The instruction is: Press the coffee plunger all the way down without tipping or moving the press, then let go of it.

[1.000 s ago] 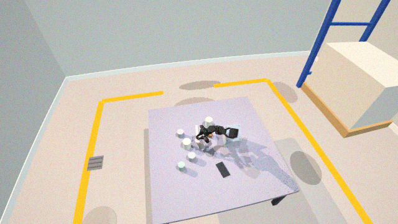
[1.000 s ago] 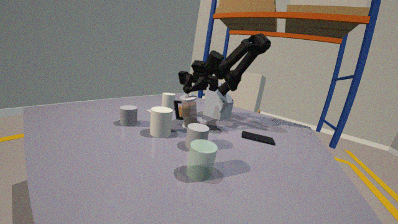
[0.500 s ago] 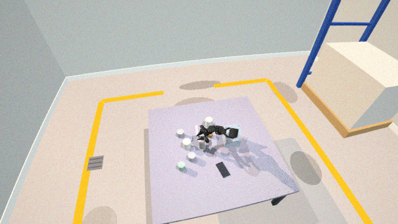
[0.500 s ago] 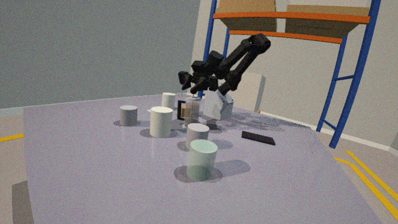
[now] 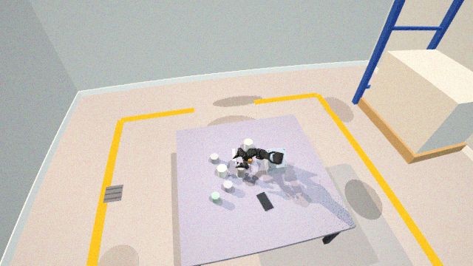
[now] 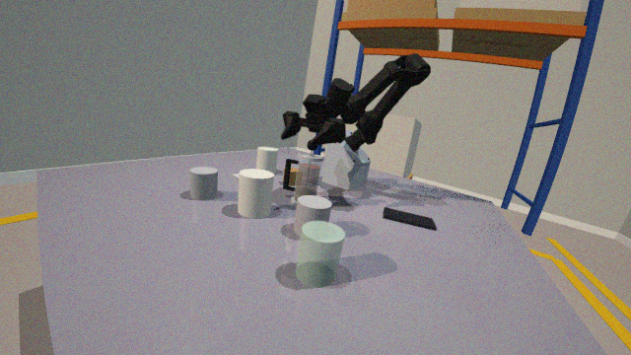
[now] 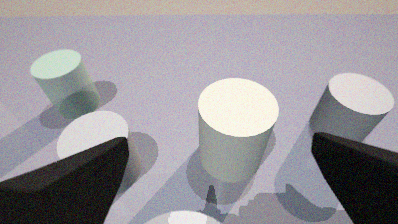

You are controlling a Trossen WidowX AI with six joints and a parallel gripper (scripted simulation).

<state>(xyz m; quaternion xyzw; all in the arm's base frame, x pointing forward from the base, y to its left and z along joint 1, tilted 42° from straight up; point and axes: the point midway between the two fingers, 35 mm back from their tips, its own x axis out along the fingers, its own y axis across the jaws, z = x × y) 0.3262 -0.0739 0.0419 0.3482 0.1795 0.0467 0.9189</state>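
Observation:
The coffee press [image 5: 240, 173] [image 6: 307, 179] stands upright on the table, a clear glass cylinder with brownish contents and a black handle. Part of its pale lid [image 7: 185, 218] shows at the bottom edge of the wrist view. My gripper [image 5: 236, 162] [image 6: 299, 140] [image 7: 219, 144] is wide open above the press, with nothing between the fingertips. In the exterior view the fingertips are a little above the lid. I cannot make out the plunger knob or rod in any view, so the plunger's height is not clear.
A large white cylinder [image 5: 222, 171] [image 6: 255, 194] [image 7: 237, 107] stands close to the press. Grey cylinders [image 5: 214, 159] [image 6: 203, 184] [image 7: 360, 95] and a green one [image 5: 215, 196] [image 6: 319, 256] [image 7: 56, 65] stand around. A black slab [image 5: 264, 201] [image 6: 409, 218] lies on the table.

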